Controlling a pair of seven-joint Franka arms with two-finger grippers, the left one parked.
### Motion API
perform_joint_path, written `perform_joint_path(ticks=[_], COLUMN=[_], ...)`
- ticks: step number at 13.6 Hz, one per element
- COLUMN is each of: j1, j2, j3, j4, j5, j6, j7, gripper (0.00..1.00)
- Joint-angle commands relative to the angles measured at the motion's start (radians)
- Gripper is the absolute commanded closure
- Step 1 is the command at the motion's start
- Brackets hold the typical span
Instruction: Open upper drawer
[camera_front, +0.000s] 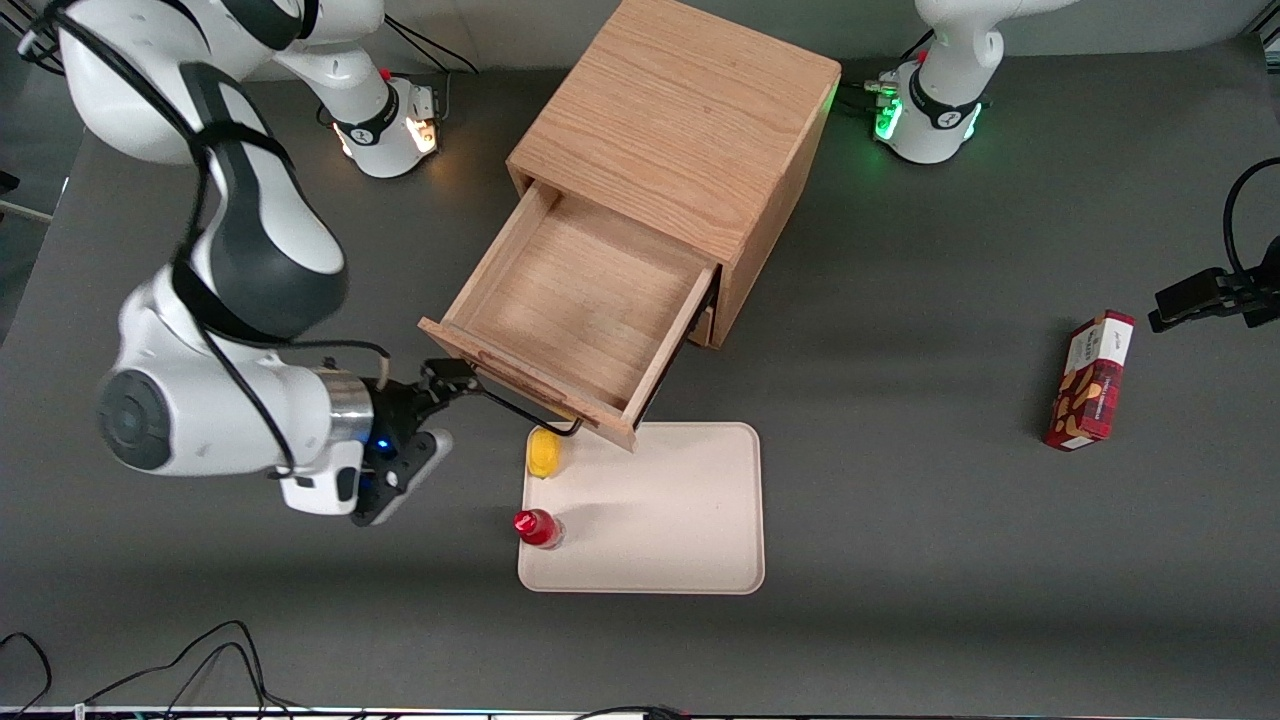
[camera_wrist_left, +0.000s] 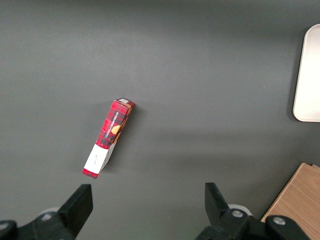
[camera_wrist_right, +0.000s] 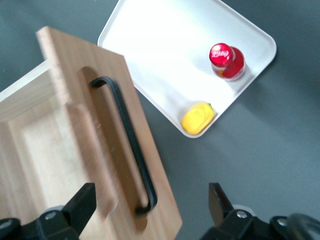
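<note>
The upper drawer (camera_front: 585, 300) stands pulled far out of the oak cabinet (camera_front: 690, 130), its inside bare. The gripper (camera_front: 440, 385) is beside the black handle (camera_wrist_right: 131, 145), its fingers (camera_wrist_right: 80, 205) spread wide above the handle's end without closing. Nearer the front camera lies a tray (camera_front: 690, 520) with a yellow thing (camera_front: 543, 452) and a red bottle (camera_front: 537, 527).

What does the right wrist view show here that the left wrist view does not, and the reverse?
Only the right wrist view shows the upper drawer with its black handle, a red bottle and a yellow object in the tray, and the open gripper by the handle's end. Only the left wrist view shows the red carton lying on the table. Both show the white tray and dark table.
</note>
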Motion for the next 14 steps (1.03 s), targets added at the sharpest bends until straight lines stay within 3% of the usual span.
perform_joint_path(ticks=[1,3,5,9,12,14], j1=[-0.012,-0.024,-0.029,-0.043,-0.030,-0.032], j2=[-0.162,-0.264,-0.383,-0.549,-0.796,-0.902], j3=[-0.097,-0.175,-0.260,-0.386,-0.371,-0.352], j4=[-0.037,-0.084,-0.145,-0.242,-0.631,-0.852], j5=[-0.015,-0.014,-0.019,-0.028,-0.116,-0.130], j6=[-0.084,-0.226,-0.270,-0.408,-0.186,-0.010], j7=[-0.001,0.023,0.147,0.174,0.341,0.371], gripper=[0.00,0.00,0.00,0.00,0.00,0.00])
